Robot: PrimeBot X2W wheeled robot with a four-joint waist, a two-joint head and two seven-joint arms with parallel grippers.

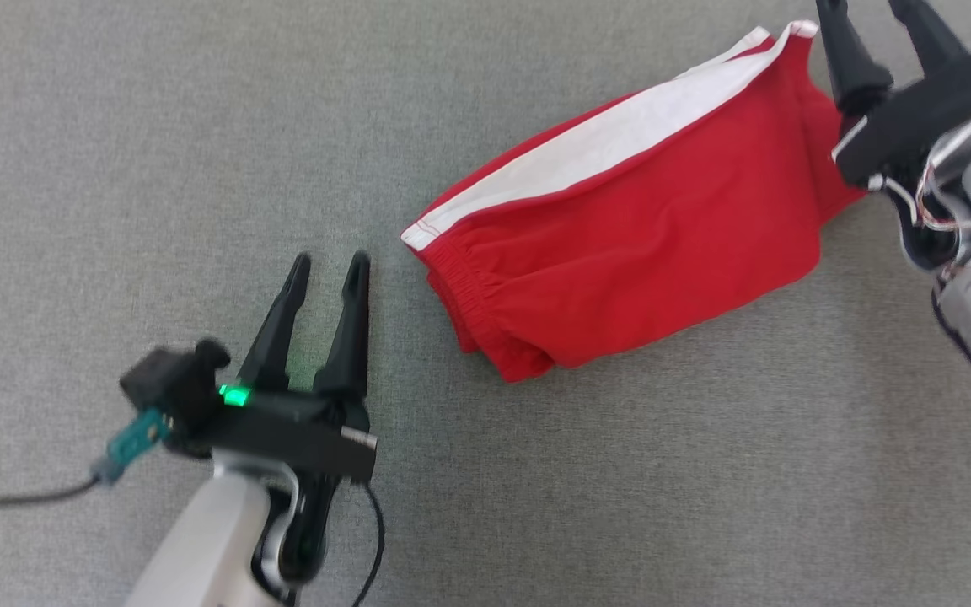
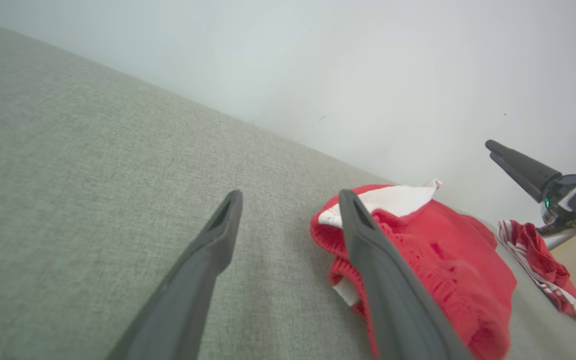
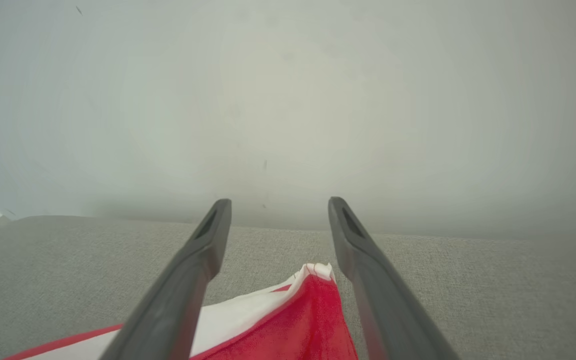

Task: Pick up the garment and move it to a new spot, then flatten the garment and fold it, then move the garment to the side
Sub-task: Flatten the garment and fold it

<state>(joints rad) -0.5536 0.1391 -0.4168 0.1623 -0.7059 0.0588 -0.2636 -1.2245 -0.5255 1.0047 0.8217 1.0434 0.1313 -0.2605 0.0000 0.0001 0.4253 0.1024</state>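
– At lower left of the head view, left hand [image 1: 330, 258] spread wide, empty, just beside the waistband [image 1: 460, 287]; right hand [image 1: 869, 17] also agape, empty, over the far hem corner [image 1: 799, 30]
– And the garment [image 1: 646, 244]?
– Folded on the table [image 1: 157, 152], right of centre. Long axis runs diagonal, waistband end toward left hand, hem up-right, white stripe [image 1: 620, 139] along the far edge
– Handling?
– Light, limp, will sag. I'd pinch all layers at both short ends so the fold holds

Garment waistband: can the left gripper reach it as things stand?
Likely yes: the left gripper is open, the waistband lies just to its right, with bare grey surface between them.
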